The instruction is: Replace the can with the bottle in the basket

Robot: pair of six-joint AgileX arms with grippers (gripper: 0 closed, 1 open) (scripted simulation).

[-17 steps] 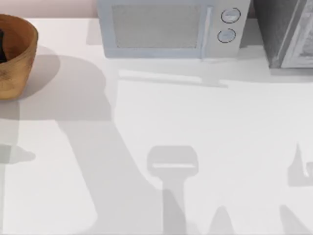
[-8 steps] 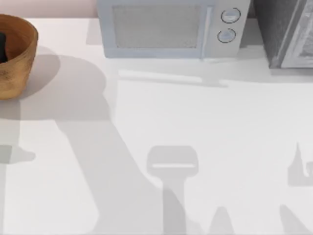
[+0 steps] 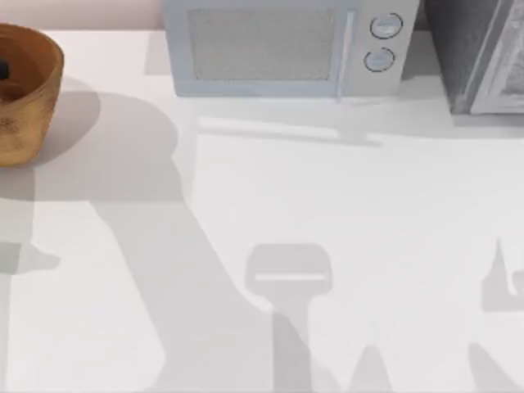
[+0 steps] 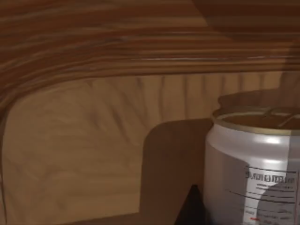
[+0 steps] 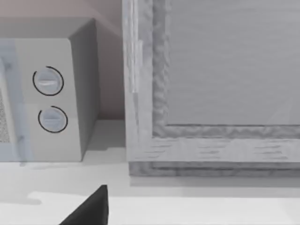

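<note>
Can standing inside the basket at the table's far left, seen close from our left wrist.

The can [image 4: 255, 164] stands upright inside the basket [image 4: 93, 140], its silver side with printed text and its dull gold top close before our left wrist camera, the smooth wooden wall curving behind it. A dark tip beside the can's base may be part of our left gripper; we cannot tell whether its fingers are spread or pressed together. From above, the basket [image 3: 33, 106] sits at the table's [image 3: 327, 213] far left edge, toward the back, with a small dark shape showing inside it. A microwave [image 3: 286, 49] stands along the back of the table, and a grey cabinet [image 3: 483, 57] sits at the back right corner. Our right wrist camera faces the microwave's dials [image 5: 49, 101] and the cabinet front [image 5: 215, 84]; a dark tip shows low in that view, and we cannot tell the right fingers' state either.
</note>
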